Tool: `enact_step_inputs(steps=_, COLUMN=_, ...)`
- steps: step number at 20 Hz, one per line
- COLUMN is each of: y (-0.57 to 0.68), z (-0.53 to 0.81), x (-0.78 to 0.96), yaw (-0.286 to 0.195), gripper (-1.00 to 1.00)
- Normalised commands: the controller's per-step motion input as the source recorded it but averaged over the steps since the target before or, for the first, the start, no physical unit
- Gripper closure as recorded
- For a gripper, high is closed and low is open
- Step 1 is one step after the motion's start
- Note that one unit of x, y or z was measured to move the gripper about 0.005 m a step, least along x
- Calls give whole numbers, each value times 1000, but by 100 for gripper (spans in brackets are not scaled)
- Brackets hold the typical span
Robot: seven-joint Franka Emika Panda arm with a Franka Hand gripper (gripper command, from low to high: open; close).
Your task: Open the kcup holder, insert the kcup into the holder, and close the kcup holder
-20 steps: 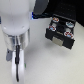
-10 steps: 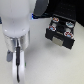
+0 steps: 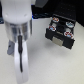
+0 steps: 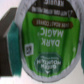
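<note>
Kcup (image 4: 44,42) fills the wrist view, its green lid flat-on to the camera, clamped between the gripper (image 4: 47,40) pads. In the exterior view, the black kcup holder (image 3: 62,31) sits upper right, long axis running diagonally, drawer open with red-topped pods (image 3: 61,27) showing.

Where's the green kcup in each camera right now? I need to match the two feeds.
Exterior view: the kcup cannot be made out; the arm fills the exterior view's left.
Wrist view: the kcup's green top fills most of the picture, close up.
Shared landmark: none certain; the kcup holder shows only in the exterior view.
</note>
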Motion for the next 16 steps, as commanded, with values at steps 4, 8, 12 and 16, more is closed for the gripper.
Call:
enact_step_inputs(steps=4, y=570, z=746, x=25, yaw=43, gripper=100)
enact_step_inputs(steps=8, y=623, z=683, x=16, yaw=41, gripper=100)
enact_step_inputs(steps=12, y=612, z=592, x=4, yaw=30, gripper=100)
enact_step_inputs(steps=16, y=578, z=522, x=-36, yaw=46, gripper=100)
